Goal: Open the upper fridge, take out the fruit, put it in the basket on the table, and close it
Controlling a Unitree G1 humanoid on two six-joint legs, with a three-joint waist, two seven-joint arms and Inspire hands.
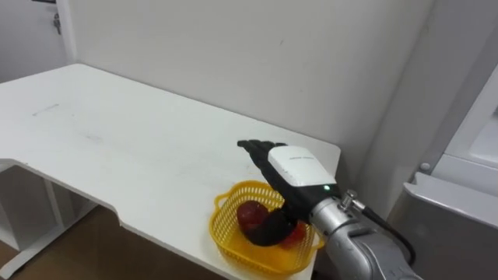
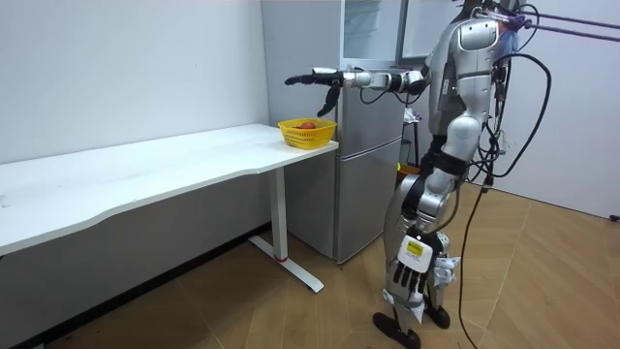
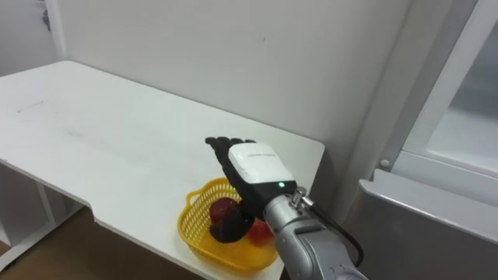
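Right hand (image 1: 294, 168) is held out flat above the yellow basket (image 1: 223, 234), fingers straight and released, thumb hanging down toward the basket, grasping nothing. The red fruit (image 1: 250, 214) lies inside the basket, partly covered by the thumb in both eye views. A second red patch shows beside the thumb on the side nearer the robot; cannot tell whether it is a separate piece. The basket sits on the white table (image 1: 117, 140), at the table end next to the fridge (image 2: 368, 174) and close to the front edge. The eye views place the hand directly over the basket but give no read on height. The room view supplies that: the hand is clear of the basket, with open air between the thumb tip and the rim. The room view also shows the robot standing upright in front of the fridge, to the right of the basket, its arm reaching level past the fridge front. The eye views add the plain wall (image 1: 257, 54) behind the basket.
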